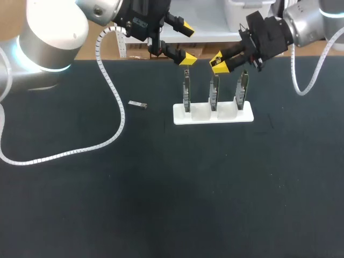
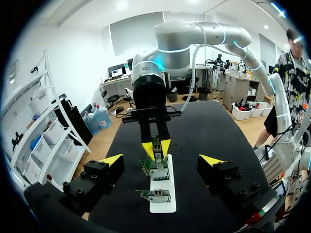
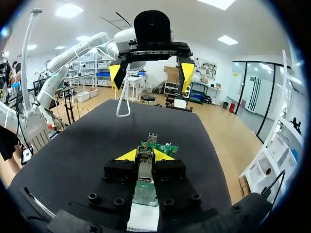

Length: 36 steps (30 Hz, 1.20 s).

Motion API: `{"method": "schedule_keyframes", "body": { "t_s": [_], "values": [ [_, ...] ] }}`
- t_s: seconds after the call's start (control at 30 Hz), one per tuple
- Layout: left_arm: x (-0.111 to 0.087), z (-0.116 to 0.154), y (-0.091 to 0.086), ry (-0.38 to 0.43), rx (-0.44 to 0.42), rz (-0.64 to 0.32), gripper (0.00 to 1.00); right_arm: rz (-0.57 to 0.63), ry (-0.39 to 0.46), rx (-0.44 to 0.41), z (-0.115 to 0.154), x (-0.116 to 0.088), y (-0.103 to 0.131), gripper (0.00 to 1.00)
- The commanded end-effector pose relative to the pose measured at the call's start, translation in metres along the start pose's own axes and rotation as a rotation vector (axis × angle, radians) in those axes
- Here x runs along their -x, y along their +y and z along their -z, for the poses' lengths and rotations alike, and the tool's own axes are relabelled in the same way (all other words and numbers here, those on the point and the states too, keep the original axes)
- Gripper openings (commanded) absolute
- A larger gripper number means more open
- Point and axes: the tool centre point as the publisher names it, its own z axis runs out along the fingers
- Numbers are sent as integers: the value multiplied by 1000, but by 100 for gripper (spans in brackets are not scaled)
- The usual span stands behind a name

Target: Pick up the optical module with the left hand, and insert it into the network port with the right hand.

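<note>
The module [image 1: 138,104] lay flat on the bench [image 1: 161,188], long axis left to right, well left of the rack [image 1: 212,116]. Your left fingers [image 1: 188,58], released, hung nearer it. Your right fingers [image 1: 216,57] clenched another module above the middle board [image 1: 214,94].

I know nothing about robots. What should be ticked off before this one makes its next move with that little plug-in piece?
1. Right gripper holds the optical module: ok, a finger presses on each side.
2. Module lined up with the port on the middle board: cannot tell; the gripper is just above that board, but the port is hidden.
3. Left gripper out of the way: ok, open, above the boards, touching nothing.
4. White holder flat on the table, three boards upright: ok.
5. Spare module clear of the work: ok, it lies on the table apart from the holder.
</note>
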Motion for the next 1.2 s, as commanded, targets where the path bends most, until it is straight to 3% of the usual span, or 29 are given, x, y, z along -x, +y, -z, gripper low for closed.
{"method": "schedule_keyframes", "body": {
  "t_s": [0.03, 0.43, 0.47, 0.5, 0.57, 0.6, 1.2],
  "values": [
    [1, 0, 2, 7, -5, 1, 100, -5, -2, 0, -2, -6, 2, 0],
    [1, 0, 2, 7, -5, 1, 100, -14, -1, 9, -3, -7, 1, 0],
    [1, 0, 2, 7, -5, 1, 100, -12, 0, 11, -3, -6, 1, 6],
    [1, 0, 2, 7, -5, 1, 100, -10, 2, 14, -3, -5, 2, 27],
    [1, 0, 2, 7, -5, 1, 100, -6, -3, 14, -3, -5, 2, 49],
    [1, 0, 2, 7, -5, 1, 100, -5, -4, 16, -2, -5, 2, 100],
    [1, 0, 2, 7, -5, 1, 100, -1, 4, -11, 16, 19, 0, 100]
  ]
}}
